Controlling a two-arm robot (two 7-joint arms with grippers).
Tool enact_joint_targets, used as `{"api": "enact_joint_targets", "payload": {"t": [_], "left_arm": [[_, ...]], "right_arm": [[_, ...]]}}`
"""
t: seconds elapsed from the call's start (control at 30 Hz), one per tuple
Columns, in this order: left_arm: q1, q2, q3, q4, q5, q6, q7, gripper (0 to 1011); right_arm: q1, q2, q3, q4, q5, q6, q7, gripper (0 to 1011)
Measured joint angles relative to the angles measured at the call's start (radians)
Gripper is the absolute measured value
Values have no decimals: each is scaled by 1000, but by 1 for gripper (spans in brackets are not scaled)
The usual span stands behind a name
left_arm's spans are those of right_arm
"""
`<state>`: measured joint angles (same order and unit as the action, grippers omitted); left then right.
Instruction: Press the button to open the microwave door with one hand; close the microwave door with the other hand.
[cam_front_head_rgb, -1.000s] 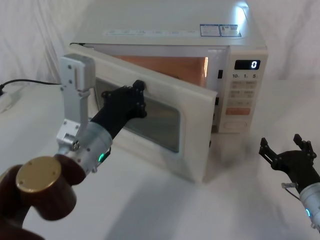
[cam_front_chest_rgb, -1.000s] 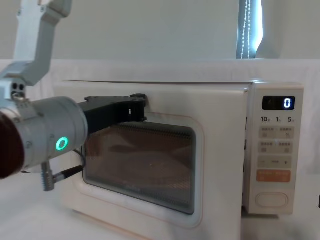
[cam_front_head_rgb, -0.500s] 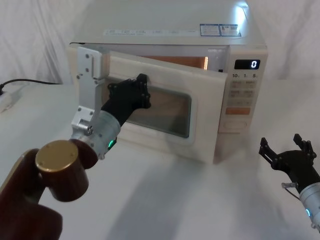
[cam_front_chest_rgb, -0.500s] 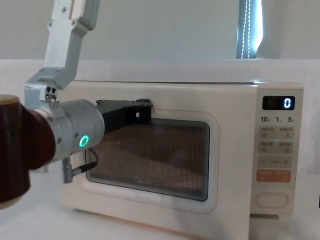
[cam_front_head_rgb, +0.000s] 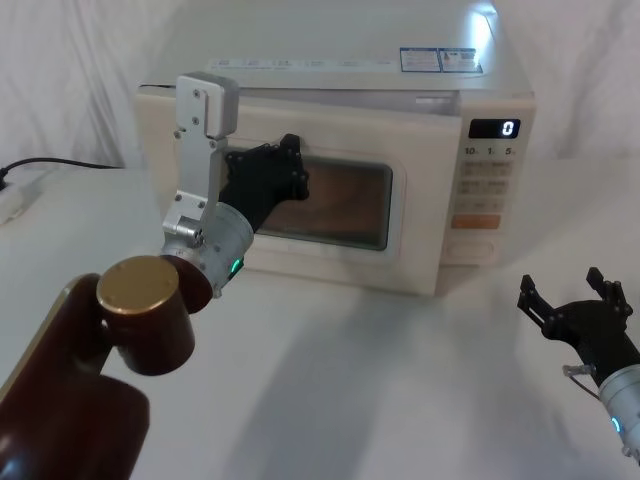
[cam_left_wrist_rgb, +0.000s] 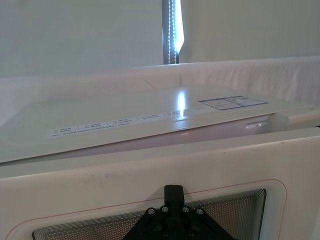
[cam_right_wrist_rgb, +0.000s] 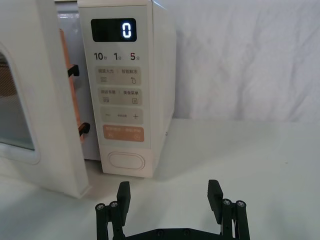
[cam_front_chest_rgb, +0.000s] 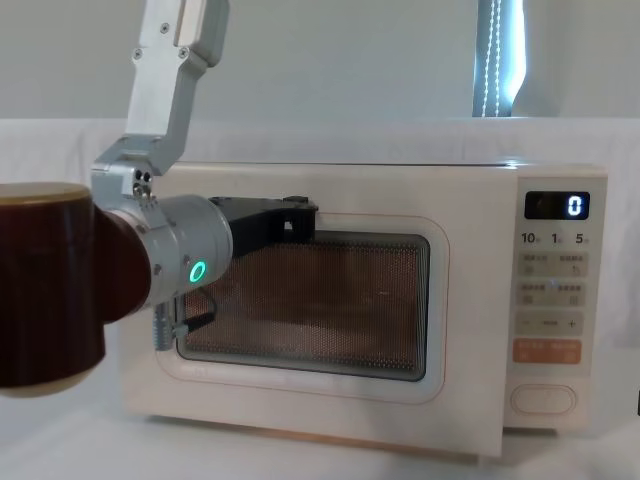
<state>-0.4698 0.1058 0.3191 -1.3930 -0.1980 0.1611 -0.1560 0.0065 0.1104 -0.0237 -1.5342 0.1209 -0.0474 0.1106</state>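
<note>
Fingers of the right gripper (cam_right_wrist_rgb: 170, 197) are spread open and empty over the table's near right edge. Farther back, the left gripper (cam_front_head_rgb: 275, 172), its finger state not discernible, is pressed against the microwave door (cam_front_head_rgb: 330, 215), seen slightly ajar.

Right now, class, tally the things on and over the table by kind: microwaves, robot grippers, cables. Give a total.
Microwave: 1
Grippers: 2, the left gripper against the microwave door, the right gripper low at the right
Black cable: 1
Total: 4
</note>
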Motion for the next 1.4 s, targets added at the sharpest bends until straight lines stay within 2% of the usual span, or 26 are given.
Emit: {"api": "enact_joint_targets", "payload": {"t": [0.33, 1.4], "left_arm": [[-30, -33, -15, 45, 20, -7, 0, 0], [-63, -73, -50, 111, 55, -18, 0, 0]], "right_arm": [[0, 0, 0, 0, 0, 0, 0, 1002], [0, 0, 0, 0, 0, 0, 0, 1002]]}}
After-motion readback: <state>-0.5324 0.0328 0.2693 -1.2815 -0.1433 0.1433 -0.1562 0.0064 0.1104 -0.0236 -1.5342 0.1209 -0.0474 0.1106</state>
